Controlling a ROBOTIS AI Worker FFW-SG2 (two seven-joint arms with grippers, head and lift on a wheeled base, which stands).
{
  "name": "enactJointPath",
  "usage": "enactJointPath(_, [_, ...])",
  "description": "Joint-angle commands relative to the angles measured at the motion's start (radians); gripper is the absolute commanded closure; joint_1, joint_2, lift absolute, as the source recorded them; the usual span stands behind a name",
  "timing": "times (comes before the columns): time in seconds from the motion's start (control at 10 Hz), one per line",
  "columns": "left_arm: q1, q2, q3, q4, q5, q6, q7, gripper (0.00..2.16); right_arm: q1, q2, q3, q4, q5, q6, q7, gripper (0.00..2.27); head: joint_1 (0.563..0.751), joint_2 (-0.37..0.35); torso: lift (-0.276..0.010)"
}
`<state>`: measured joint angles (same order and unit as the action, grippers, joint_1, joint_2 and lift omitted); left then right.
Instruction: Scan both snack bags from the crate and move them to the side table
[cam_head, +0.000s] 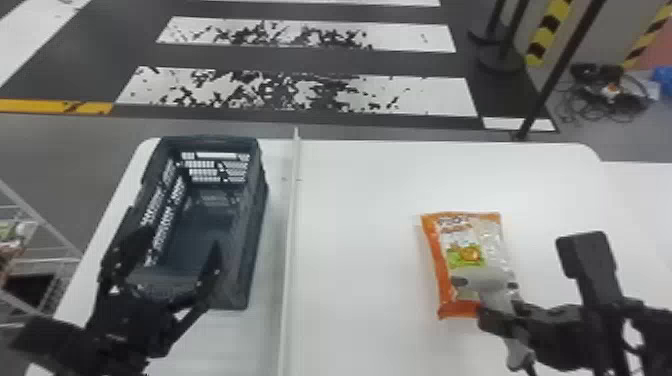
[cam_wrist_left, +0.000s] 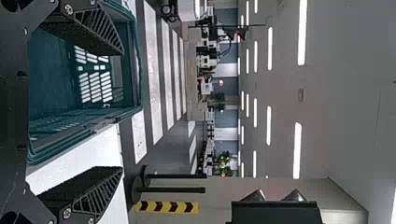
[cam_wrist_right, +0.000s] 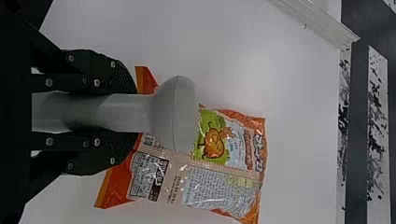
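Pinching the scanner over one snack bag, the right gripper is likely scanning; moving remains. The left gripper gapes, empty.

Spreads flat as a white table, rounded at the far corners. Carries an open-topped dark crate with slotted walls, upright near the left edge, long sides running front to back. Just right of it, bears a narrow white divider strip. Farther right, holds an orange-edged snack bag, lying flat, well apart from the strip.
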<state>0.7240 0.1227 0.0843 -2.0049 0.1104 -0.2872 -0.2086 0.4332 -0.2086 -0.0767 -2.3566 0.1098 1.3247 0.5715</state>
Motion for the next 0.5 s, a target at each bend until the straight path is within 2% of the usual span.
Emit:
enactJointPath(0.0, [0.0, -0.001, 0.0, 0.0, 0.0, -0.002, 0.0, 0.12, -0.001, 0.0, 0.0, -0.001, 0.002, 0.0, 0.001, 2.25, 0.695, -0.002, -0.075])
enactJointPath(0.2, [0.002, -0.001, 0.002, -0.001, 0.0, -0.002, 0.0, 0.12, 0.012, 0.0, -0.049, -0.044, 0.002, 0.003, 0.001, 2.26, 0.695, -0.007, -0.075])
enactJointPath(0.4, [0.002, -0.001, 0.002, 0.0, 0.0, -0.005, 0.0, 0.12, 0.013, 0.0, -0.137, -0.055, -0.013, -0.009, -0.001, 2.25, 0.695, -0.046, -0.075])
